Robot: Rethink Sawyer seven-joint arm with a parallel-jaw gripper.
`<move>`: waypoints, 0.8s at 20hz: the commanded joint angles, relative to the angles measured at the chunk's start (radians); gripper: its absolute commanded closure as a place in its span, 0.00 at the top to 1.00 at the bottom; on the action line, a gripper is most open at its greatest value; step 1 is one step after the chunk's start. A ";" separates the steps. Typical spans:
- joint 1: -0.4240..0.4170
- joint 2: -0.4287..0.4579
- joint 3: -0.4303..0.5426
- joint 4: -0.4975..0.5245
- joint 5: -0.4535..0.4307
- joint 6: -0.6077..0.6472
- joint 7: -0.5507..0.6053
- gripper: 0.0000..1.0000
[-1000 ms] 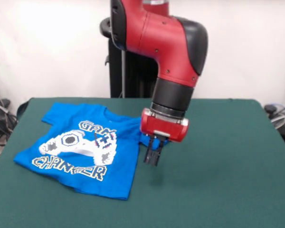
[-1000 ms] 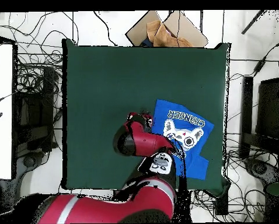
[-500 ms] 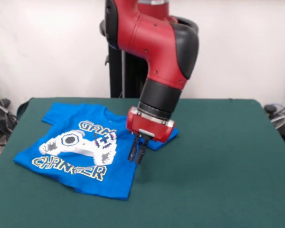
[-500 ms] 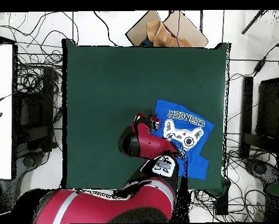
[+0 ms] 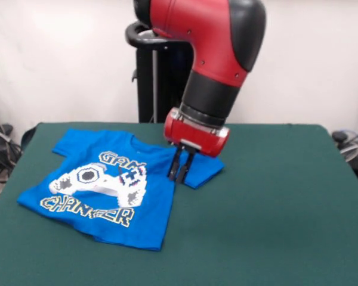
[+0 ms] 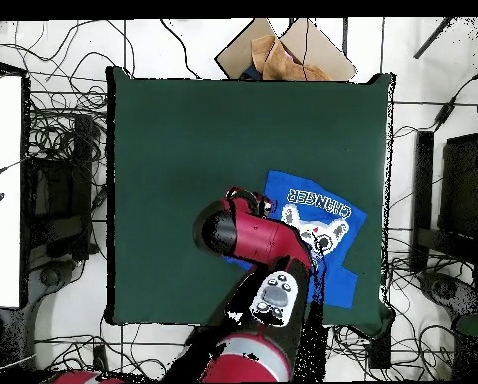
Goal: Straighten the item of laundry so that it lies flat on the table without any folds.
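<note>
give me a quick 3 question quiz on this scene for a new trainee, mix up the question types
1. True or false: the blue T-shirt lies at the centre of the green table.
2. Multiple choice: in the front view, the end effector is over which part of the shirt? A) the printed controller B) the sleeve side nearest the table's middle C) the bottom hem
3. Fill in: the words printed on the shirt are "GAME ____".

Key
1. False: it lies toward one side of the table.
2. B
3. CHANGER
</note>
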 commanded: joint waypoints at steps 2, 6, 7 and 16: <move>0.011 0.021 0.008 -0.056 0.049 -0.077 0.213 0.00; -0.018 0.089 0.030 -0.020 0.018 -0.193 0.220 0.00; -0.020 0.107 0.030 -0.010 0.017 -0.221 0.224 0.00; -0.126 0.284 0.085 -0.027 -0.051 -0.490 0.185 0.00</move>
